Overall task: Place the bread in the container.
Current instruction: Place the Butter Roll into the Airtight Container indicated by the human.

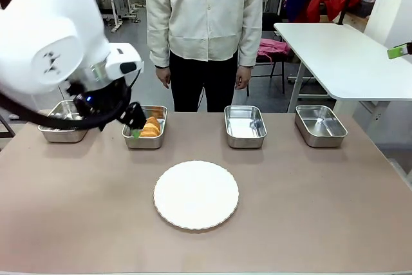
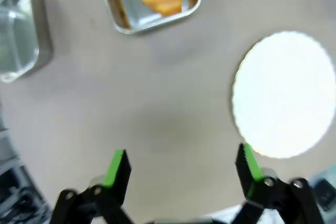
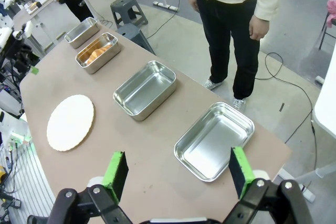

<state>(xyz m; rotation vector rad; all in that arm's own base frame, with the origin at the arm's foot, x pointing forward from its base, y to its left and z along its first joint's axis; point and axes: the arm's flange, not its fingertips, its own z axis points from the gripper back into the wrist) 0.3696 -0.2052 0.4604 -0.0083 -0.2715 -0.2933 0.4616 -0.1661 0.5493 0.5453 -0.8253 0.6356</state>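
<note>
Golden-brown ridged croissant (image 1: 151, 127) lying in shiny rectangular steel pan (image 1: 144, 141); left gripper (image 2: 181, 169) and right gripper (image 3: 178, 171) both spread wide, empty.

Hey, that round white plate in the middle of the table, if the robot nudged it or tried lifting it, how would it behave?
The plate lies flat and low, so a nudge would probably slide it across the smooth table rather than tip it. Its thin scalloped rim hugs the surface, so getting a fingertip under looks hard. It seems rigid; whether it is fragile cannot be told.
</note>
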